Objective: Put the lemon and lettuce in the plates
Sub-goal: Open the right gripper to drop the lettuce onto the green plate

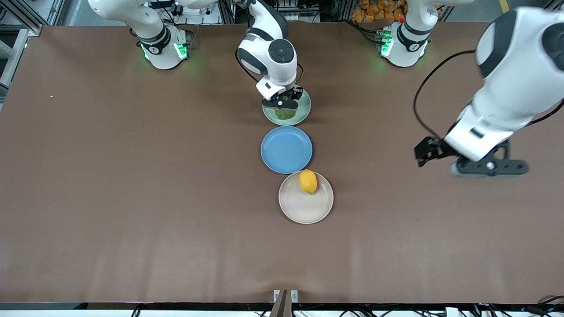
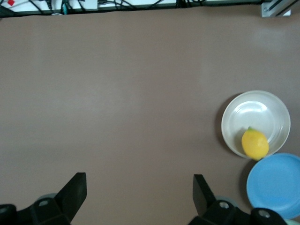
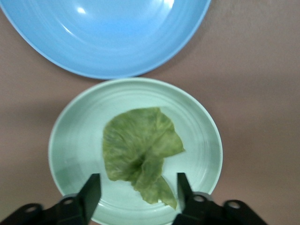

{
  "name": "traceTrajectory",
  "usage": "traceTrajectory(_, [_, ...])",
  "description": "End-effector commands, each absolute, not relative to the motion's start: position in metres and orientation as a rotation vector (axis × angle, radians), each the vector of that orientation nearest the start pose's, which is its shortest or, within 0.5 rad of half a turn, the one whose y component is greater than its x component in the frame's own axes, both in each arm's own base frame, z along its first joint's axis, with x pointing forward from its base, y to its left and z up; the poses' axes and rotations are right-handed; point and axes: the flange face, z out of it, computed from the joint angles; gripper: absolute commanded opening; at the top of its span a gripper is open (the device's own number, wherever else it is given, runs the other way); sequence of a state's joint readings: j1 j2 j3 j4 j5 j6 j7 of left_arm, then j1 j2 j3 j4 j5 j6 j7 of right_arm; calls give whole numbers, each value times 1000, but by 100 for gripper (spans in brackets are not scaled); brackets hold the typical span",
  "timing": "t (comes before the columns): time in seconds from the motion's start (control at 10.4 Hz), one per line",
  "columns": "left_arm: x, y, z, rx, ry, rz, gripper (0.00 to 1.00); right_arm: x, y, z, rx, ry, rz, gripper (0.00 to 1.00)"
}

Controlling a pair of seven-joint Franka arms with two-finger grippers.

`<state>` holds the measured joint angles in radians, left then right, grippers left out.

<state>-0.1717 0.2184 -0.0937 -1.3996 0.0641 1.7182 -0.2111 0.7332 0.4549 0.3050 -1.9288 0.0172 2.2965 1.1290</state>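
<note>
I am looking at two glossy white arms with rounded shells, black bands at the joints and a round dark cap on the right arm's [image 1: 269,53] wrist joint, their bases glowing with green lights. A thin black cable is looping loose from the left arm's [image 1: 506,88] forearm down toward its wrist, and each white wrist is ending in a flat black bracket with small pale screw heads. I am seeing matte black, wedge-shaped fingers on the left end effector [image 2: 139,194] and the right end effector [image 3: 138,196].
</note>
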Motion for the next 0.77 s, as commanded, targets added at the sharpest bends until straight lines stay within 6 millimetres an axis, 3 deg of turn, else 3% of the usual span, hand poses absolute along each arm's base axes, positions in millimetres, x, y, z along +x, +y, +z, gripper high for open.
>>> traceTrajectory(0.0, [591, -122, 616, -3155, 131, -114, 100, 348, 509, 297, -3120, 245, 228, 100])
traceTrajectory(0.1, [582, -116, 619, -3170, 141, -99, 100, 358, 496, 313, -3147, 221, 246, 100])
traceTrajectory(0.38, [565, -107, 634, -3166, 119, -63, 100, 413, 438, 339, -3175, 128, 312, 100])
traceTrajectory(0.67, [562, -102, 642, -3166, 85, -80, 100, 475, 353, 370, -3155, 98, 329, 100])
